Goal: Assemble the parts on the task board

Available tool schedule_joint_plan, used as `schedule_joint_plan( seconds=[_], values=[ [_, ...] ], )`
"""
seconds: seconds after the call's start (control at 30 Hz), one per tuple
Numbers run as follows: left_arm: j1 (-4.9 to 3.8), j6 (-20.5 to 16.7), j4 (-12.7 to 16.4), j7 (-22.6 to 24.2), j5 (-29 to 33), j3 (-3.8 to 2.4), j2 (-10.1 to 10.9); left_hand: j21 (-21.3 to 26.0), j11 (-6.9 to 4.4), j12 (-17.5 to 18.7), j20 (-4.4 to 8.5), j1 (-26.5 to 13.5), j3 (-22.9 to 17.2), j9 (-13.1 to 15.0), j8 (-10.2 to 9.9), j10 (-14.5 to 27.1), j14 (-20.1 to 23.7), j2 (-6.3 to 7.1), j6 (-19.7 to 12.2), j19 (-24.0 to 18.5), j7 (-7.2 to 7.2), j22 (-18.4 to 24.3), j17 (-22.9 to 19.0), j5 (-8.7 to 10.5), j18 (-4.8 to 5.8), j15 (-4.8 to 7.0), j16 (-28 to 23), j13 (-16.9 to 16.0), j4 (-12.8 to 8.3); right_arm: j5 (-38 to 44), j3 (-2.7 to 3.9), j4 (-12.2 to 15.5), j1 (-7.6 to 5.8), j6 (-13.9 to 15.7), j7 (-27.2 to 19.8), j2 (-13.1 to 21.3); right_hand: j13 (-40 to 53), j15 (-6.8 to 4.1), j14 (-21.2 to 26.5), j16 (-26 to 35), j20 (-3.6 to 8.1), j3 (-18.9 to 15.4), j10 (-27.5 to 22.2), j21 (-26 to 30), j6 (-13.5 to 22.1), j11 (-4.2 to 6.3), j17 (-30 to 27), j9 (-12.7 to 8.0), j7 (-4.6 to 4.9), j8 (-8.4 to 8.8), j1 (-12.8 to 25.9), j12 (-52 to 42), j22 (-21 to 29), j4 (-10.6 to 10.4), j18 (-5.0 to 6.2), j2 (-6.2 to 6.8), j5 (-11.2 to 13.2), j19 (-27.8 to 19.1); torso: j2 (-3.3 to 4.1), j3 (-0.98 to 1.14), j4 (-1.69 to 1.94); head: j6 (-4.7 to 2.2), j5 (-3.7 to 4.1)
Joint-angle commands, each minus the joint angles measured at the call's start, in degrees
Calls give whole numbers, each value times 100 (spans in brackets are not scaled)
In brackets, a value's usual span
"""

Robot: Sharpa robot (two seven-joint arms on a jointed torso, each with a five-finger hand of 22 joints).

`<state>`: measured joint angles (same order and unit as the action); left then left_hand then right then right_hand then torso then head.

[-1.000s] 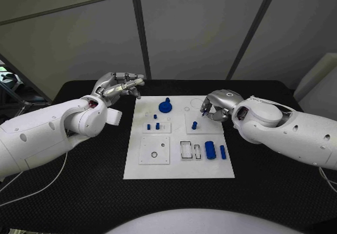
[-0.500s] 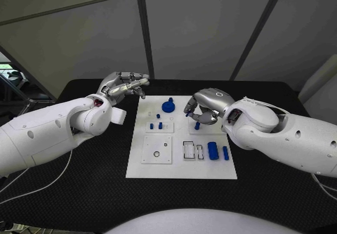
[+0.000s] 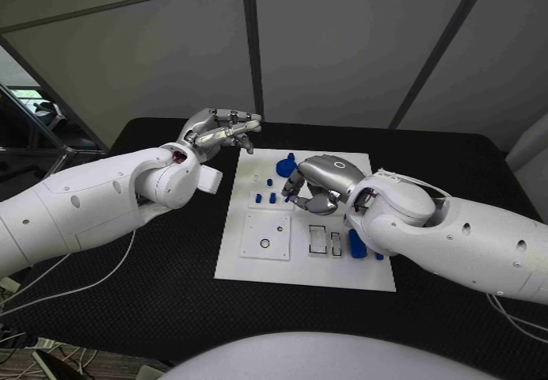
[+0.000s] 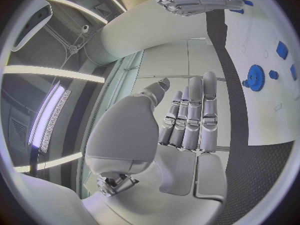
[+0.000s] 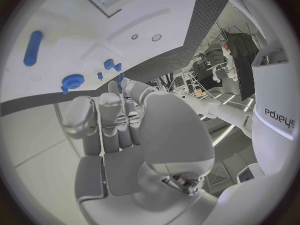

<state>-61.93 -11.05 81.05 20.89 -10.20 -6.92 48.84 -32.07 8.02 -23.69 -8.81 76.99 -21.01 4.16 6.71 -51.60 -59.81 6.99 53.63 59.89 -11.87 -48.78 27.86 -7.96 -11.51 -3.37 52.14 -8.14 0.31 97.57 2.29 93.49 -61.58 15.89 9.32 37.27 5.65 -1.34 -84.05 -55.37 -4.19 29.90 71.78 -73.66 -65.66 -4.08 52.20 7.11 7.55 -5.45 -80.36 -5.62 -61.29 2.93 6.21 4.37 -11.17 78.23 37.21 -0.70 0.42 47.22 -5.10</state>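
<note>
The white task board (image 3: 302, 269) lies in the middle of the black table. On it stand a blue gear-like part (image 3: 286, 168), small blue pegs (image 3: 265, 198) and a thick blue cylinder (image 3: 356, 245) half hidden by my right arm. My right hand (image 3: 314, 184) hovers over the board's middle with its fingers curled, and a small blue peg (image 5: 120, 77) shows pinched at its fingertips. My left hand (image 3: 222, 127) is raised beyond the board's far left corner. Its fingers (image 4: 187, 115) are straight and hold nothing.
A square white plate with a black ring (image 3: 266, 237) and rectangular slots (image 3: 317, 241) lie on the near half of the board. Black table (image 3: 137, 309) surrounds the board. My right forearm (image 3: 457, 237) covers the board's right edge.
My right hand has moved left across the board, from its right side to over its middle near the small pegs. The left hand has kept its place. The camera has shifted.
</note>
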Motion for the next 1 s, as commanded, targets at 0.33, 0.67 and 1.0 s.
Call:
schedule_joint_plan(
  seconds=[0.33,0.67,1.0],
  values=[
    [-10,31,6,30,25,-6,-35,21,2,-39,-20,-34,26,-5,-38,58,10,-16,-43,5,14,8,-6,0,110,-17,-31,6,-3,-72,-125,-260,201,-296,-142,-304,9,-10,-112,-40,-16,-4,83,-36,18,49,9,5,40,16,-17,48,-8,41,-59,51,-31,7,-3,4,-7,105,-143],
    [-11,35,-2,23,25,-6,-50,24,3,-42,-22,-31,30,-4,-37,65,13,-19,-45,3,13,11,-8,0,110,-19,-32,6,-4,-33,-142,-288,263,-443,-76,-351,11,-7,-109,-42,-19,-6,79,-36,23,45,8,5,44,22,-8,56,-3,41,-58,49,-43,1,1,7,-9,157,-198],
    [-11,36,0,17,25,-6,-55,24,3,-42,-22,-31,30,-4,-37,65,13,-19,-45,3,13,11,-8,0,110,-19,-32,6,-4,79,-149,-281,274,-577,3,-343,14,-4,-106,-39,-21,-14,81,-38,22,43,3,7,46,23,4,59,-4,38,-57,53,-44,-3,1,6,-11,198,-215]
  ],
)
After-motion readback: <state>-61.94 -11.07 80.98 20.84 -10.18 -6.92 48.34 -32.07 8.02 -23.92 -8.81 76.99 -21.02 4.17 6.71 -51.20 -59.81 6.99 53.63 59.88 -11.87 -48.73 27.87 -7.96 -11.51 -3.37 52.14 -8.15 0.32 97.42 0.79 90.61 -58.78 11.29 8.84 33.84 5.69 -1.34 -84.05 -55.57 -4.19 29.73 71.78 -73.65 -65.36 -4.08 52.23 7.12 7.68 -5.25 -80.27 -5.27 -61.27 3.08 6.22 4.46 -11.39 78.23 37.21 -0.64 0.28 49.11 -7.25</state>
